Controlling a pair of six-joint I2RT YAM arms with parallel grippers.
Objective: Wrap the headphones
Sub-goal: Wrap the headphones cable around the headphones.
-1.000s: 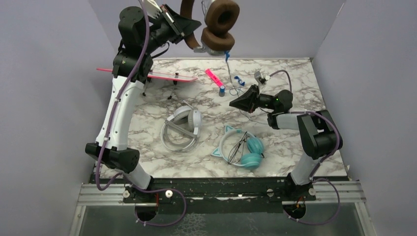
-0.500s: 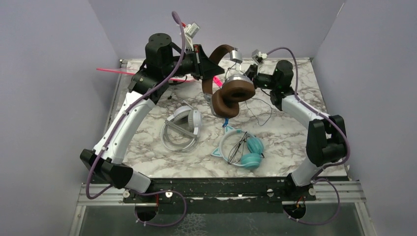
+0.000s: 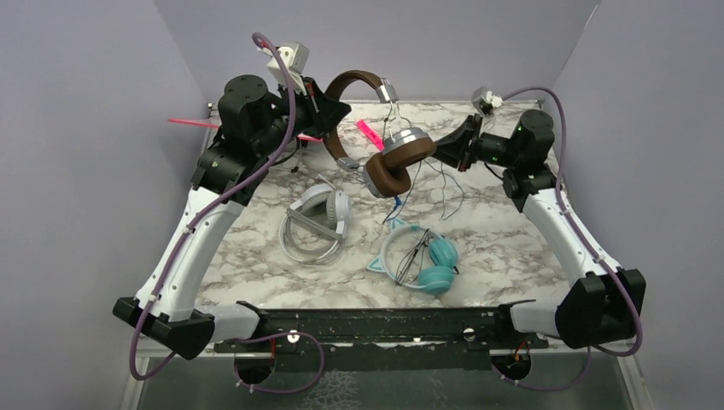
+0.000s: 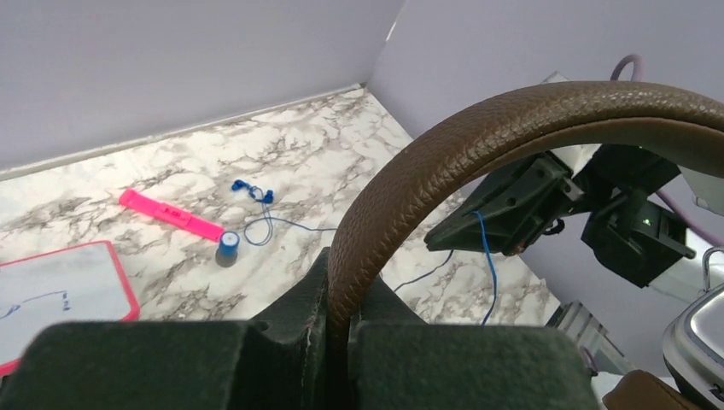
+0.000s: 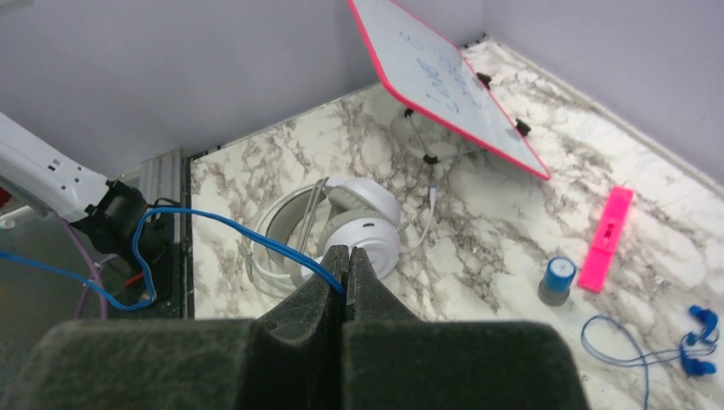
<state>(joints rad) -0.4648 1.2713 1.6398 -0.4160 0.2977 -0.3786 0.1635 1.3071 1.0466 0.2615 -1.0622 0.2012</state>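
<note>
- Left gripper (image 4: 341,318) clamped on brown headphones (image 3: 394,161) headband, held above table (image 3: 512,248).
- Right gripper (image 5: 346,275) pinching blue cord (image 5: 224,224).
- White set (image 3: 318,224) and teal set (image 3: 431,265) lie on table.

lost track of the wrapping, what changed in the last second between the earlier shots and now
The left gripper lowered the brown padded over-ear headphones a little, still high over the rear of the marble table. The right gripper rose and swung right, drawing the thin blue cord out sideways. Both stayed shut on their holds. The white-grey headphones and teal cat-ear headphones did not move.
</note>
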